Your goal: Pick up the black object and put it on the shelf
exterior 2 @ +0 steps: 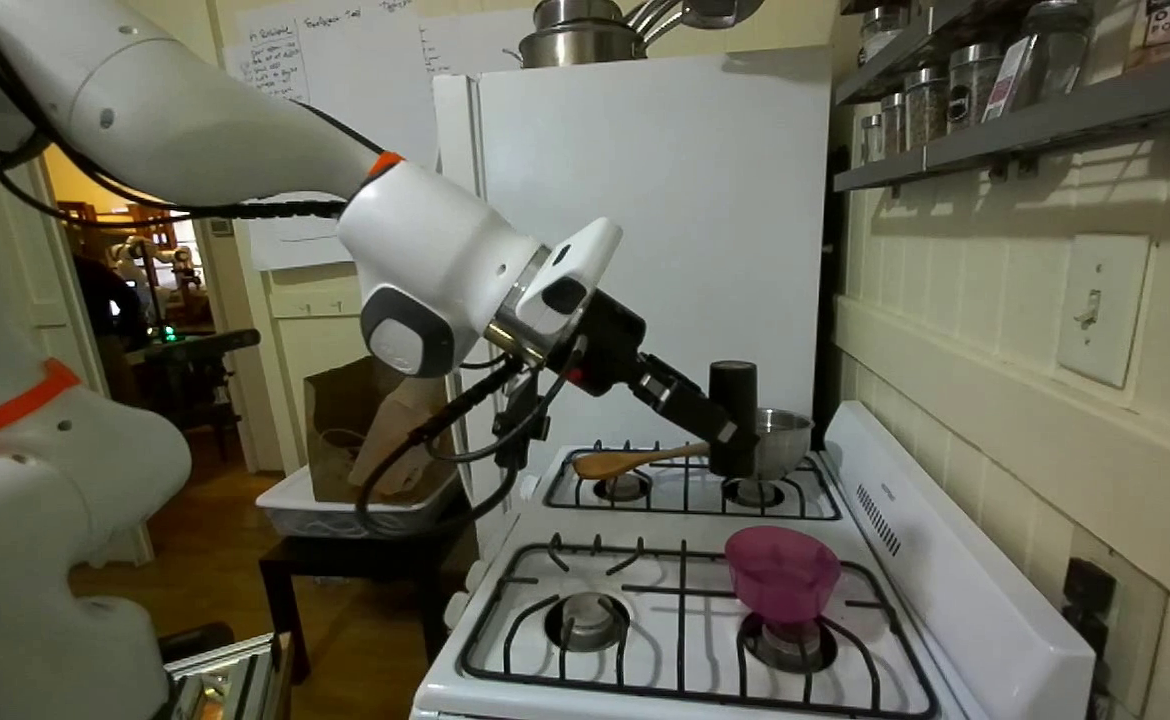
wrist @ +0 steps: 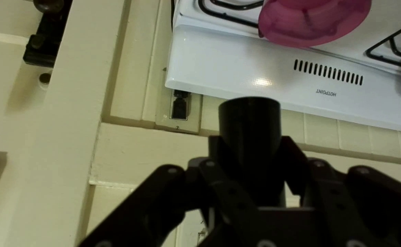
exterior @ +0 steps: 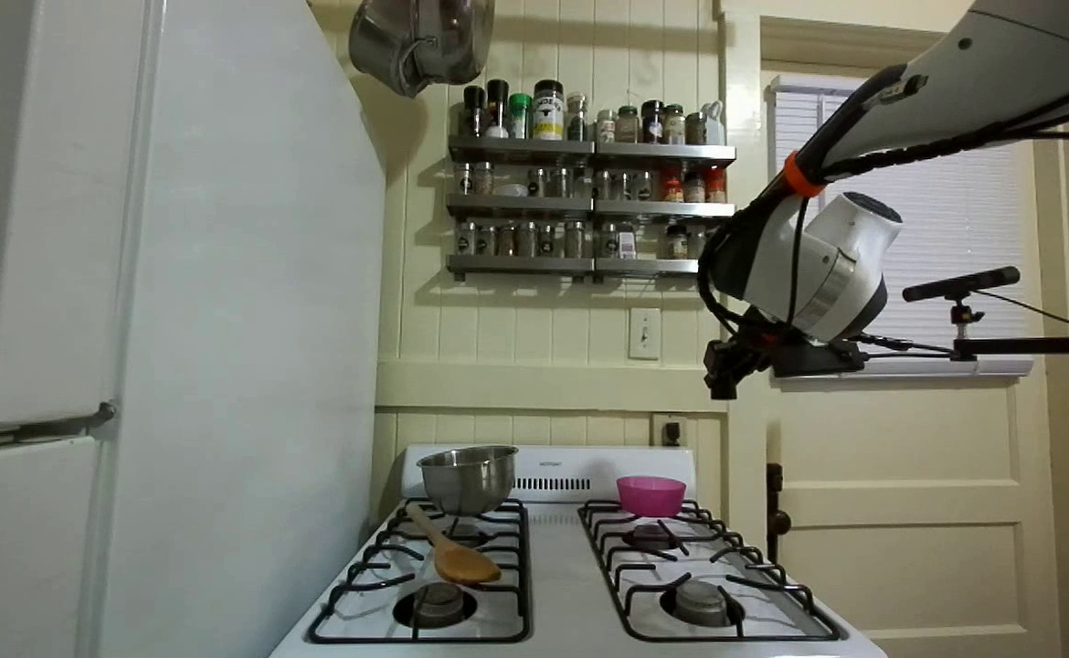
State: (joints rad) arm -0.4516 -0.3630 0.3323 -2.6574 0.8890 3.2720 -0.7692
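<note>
Black container (exterior 2: 733, 396) is being held upright, below and apart from the shelf (exterior: 534, 207); jaws are clamping it.

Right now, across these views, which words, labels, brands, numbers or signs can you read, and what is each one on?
"HOTPOINT": the stove's back panel, upside down in the wrist view.
"ONI" above "POW": a container at the edge of an exterior view; the rest can't be made out.
Too small or blurred: handwriting on the wall sheets; other jar labels on the shelf.
No text shows on the black object.
</note>
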